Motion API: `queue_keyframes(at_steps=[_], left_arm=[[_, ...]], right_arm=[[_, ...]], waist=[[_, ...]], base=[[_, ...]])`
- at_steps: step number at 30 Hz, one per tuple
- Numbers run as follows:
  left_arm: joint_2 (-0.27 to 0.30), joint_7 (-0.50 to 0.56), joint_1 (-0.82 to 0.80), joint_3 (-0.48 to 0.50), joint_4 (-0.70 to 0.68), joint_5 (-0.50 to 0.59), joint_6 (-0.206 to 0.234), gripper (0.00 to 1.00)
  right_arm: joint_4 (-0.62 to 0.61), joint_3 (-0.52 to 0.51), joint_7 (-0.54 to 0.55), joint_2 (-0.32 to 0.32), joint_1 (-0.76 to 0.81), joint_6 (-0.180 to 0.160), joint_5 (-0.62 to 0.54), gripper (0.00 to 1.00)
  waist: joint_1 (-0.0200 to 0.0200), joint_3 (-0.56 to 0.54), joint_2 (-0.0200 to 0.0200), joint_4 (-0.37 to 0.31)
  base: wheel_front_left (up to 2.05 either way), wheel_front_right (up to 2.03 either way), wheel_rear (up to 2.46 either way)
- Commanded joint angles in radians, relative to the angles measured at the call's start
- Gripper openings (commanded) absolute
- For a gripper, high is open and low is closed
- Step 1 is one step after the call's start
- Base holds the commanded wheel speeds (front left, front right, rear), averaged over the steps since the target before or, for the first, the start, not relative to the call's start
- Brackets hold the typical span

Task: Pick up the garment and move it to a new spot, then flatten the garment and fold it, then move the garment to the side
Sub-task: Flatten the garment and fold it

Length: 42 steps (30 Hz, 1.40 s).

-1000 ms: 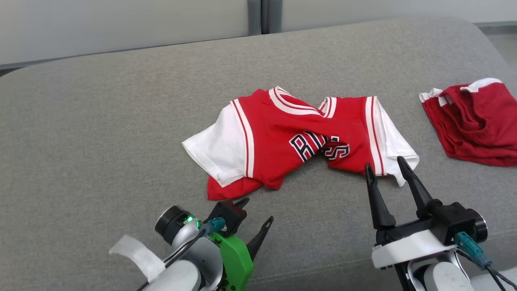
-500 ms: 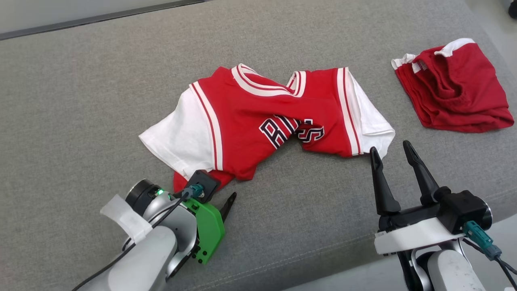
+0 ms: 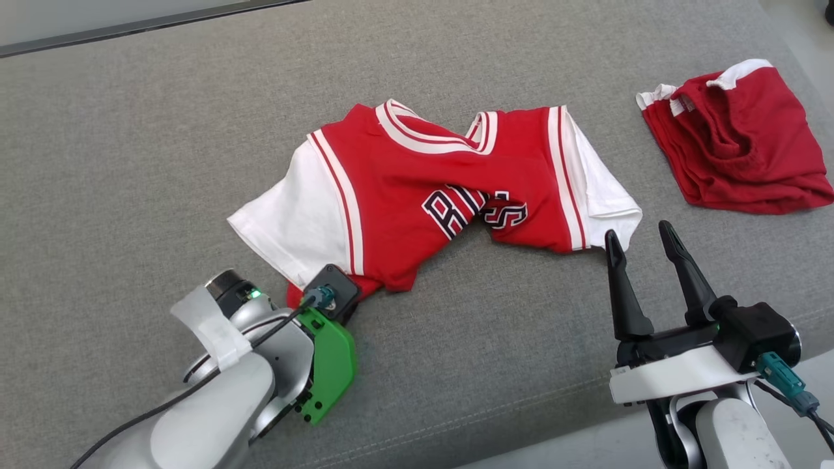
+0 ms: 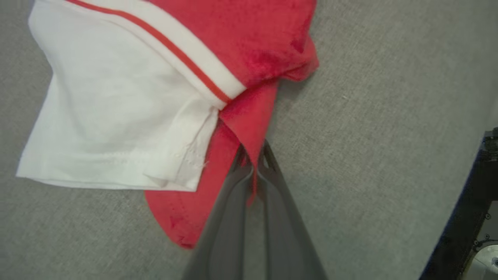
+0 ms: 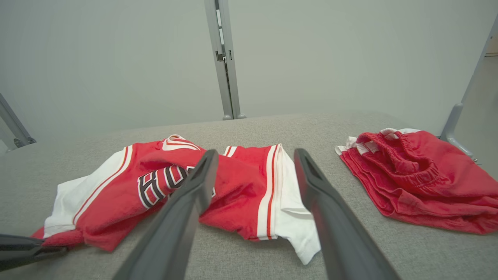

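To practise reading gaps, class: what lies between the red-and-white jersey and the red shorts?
Only bare grey cushion. The head view shows the jersey and the red shorts lying apart, with nothing set between them.

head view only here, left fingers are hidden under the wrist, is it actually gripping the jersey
observer: yes, the left wrist view shows the left gripper shut on a red corner of the jersey, beside the white sleeve.
operator: pinched flat or bunched
observer: bunched, a thin red fold stands between the fingers.
operator: what's the right arm facing
observer: in the right wrist view the open right gripper points over the jersey at a pale wall with a grey post.
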Motion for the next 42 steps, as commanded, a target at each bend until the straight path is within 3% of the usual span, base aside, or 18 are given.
queue_keyframes(at_steps=[1,10,13,14,18,23,28,36,42], left_arm=[[0.022,0.015,-0.012,-0.021,-0.037,-0.016,-0.003,0.00],[0.179,0.144,-0.034,-0.131,-0.448,-0.197,-0.002,0.00],[0.203,0.164,-0.022,-0.102,-0.571,-0.298,-0.002,0.00],[0.210,0.174,-0.005,-0.063,-0.634,-0.381,0.005,0.00],[0.216,0.178,0.024,0.036,-0.690,-0.574,0.040,0.00],[0.223,0.132,0.011,0.159,-0.604,-0.711,0.050,0.00],[0.200,0.027,-0.039,0.229,-0.414,-0.673,0.064,0.00],[0.128,-0.133,-0.104,0.254,-0.075,-0.585,0.091,0.00],[0.097,-0.183,-0.111,0.239,0.069,-0.565,0.072,0.00]], right_arm=[[-0.006,-0.003,-0.004,-0.002,0.003,-0.001,0.006,1.00],[-0.011,-0.022,-0.003,-0.002,0.024,-0.001,0.014,1.00],[-0.011,-0.024,-0.003,-0.002,0.027,-0.001,0.015,1.00],[-0.013,-0.023,-0.003,-0.002,0.028,-0.001,0.017,1.00],[-0.013,-0.016,-0.003,-0.002,0.019,-0.001,0.022,1.00],[-0.015,-0.012,-0.003,-0.002,-0.001,-0.001,0.033,1.00],[-0.012,-0.011,-0.003,-0.002,-0.015,-0.001,0.044,1.00],[-0.002,-0.016,-0.003,-0.002,-0.034,-0.001,0.053,1.00],[0.007,-0.024,-0.003,-0.002,-0.040,-0.001,0.053,1.00]], waist=[[0.0000,-0.008,-0.0001,0.007],[0.0000,-0.029,-0.0001,0.036],[0.0000,-0.032,-0.0001,0.044],[0.0000,-0.032,-0.0001,0.047],[0.0000,-0.025,-0.0001,0.046],[0.0000,-0.002,-0.0001,0.040],[0.0000,0.028,-0.0001,0.030],[0.0000,0.061,-0.0001,0.026],[0.0000,0.069,-0.0001,0.036]], base=[[0.00,0.00,0.00],[0.00,0.00,0.00],[0.00,0.00,0.00],[0.00,0.00,0.00],[0.00,0.00,0.00],[0.00,0.00,0.00],[0.00,0.00,0.00],[0.00,0.00,0.00],[0.00,0.00,0.00]])
